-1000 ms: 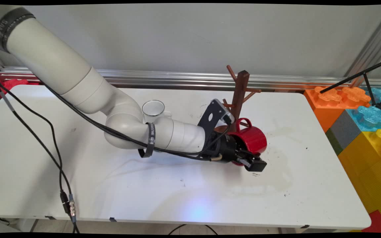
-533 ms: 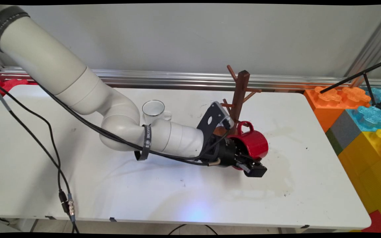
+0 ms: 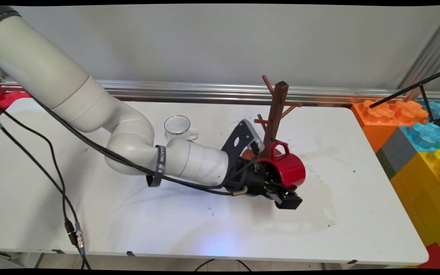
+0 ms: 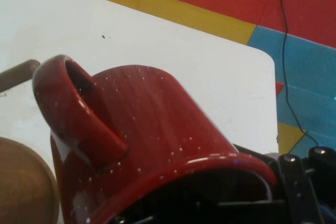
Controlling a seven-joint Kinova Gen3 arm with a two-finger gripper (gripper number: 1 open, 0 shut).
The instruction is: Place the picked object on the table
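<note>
Gripper: while the arm lies low across the table, we see the gripper (image 3: pixel 281 187) clenched on the rim of a red mug (image 3: pixel 288 168), one finger (image 3: pixel 288 199) outside the wall on the near side; in the hand view the linkage (image 4: pixel 302 187) rises at the lower right, under the mug's mouth.

Mug: as we see it, the red mug (image 4: pixel 142 145) is tipped on its side in the grasp, its mouth toward the gripper and its base pointing away to the right. Its handle (image 3: pixel 279 147) sits on top, turned toward the wall.

Rack: we find a brown wooden mug rack (image 3: pixel 275 110) standing upright just behind the mug, with pegs sticking out at several heights. The mug's handle is close against the lower post; whether it touches, we cannot tell. In the hand view one peg (image 4: pixel 18 75) shows at the left edge, just beside the handle (image 4: pixel 73 114).

Table: we see a white table (image 3: pixel 166 217) with faint stains to the right of the mug.

Other things: we note a small white cup (image 3: pixel 179 128) with a dark rim behind the arm's forearm, well apart from the mug. Big coloured blocks (image 3: pixel 414 133) stand off the right end of the table.
</note>
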